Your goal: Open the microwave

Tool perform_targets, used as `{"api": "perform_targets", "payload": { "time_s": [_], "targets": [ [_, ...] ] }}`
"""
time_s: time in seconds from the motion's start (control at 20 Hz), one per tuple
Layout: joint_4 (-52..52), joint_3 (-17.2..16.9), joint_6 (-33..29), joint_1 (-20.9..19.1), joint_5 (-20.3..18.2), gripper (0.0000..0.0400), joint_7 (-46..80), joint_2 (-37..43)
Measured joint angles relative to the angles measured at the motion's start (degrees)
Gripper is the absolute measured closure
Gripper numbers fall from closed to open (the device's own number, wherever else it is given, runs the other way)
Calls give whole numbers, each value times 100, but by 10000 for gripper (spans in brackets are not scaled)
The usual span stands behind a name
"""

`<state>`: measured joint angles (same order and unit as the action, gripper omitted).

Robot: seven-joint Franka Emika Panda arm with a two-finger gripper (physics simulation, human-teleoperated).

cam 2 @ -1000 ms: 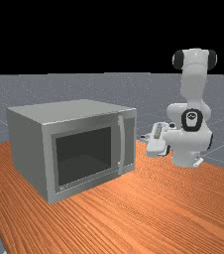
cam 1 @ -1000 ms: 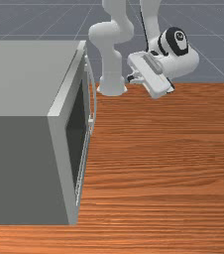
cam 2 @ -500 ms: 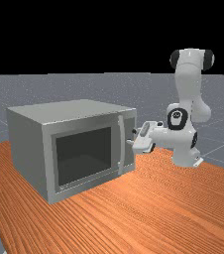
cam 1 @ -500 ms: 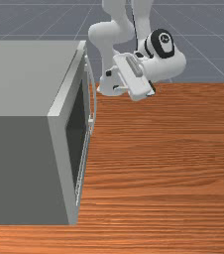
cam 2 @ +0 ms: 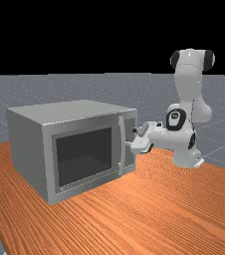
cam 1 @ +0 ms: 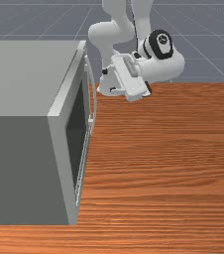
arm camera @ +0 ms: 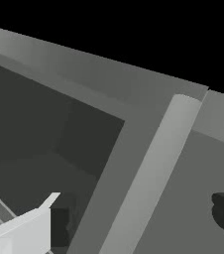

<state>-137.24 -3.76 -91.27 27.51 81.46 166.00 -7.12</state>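
Because the door handle (arm camera: 154,173) slants across the gap of my wide-open, empty jaws, its depth hard to judge, I should turn square to it, advance centred, then close firmly. In the far view, the shut microwave (cam 2: 74,110) stands toward the tabletop (cam 2: 174,214)'s back edge.

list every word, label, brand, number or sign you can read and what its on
No readable text anywhere.
Microwave: no lettering that I can make out on its door, handle or side panel.
Arm: a small round mark on a black-ringed joint, too small to read.
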Motion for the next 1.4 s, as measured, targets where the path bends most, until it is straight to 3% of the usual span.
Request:
{"api": "perform_targets", "payload": {
  "time_s": [0.85, 1.2, 1.4],
  "targets": [
    [43, -422, -165, -389, -50, 0, 0, -179],
    [178, -712, -321, -152, -45, 0, 0, -388],
    [32, -979, -580, 102, 306, 0, 0, -349]
  ]
}}
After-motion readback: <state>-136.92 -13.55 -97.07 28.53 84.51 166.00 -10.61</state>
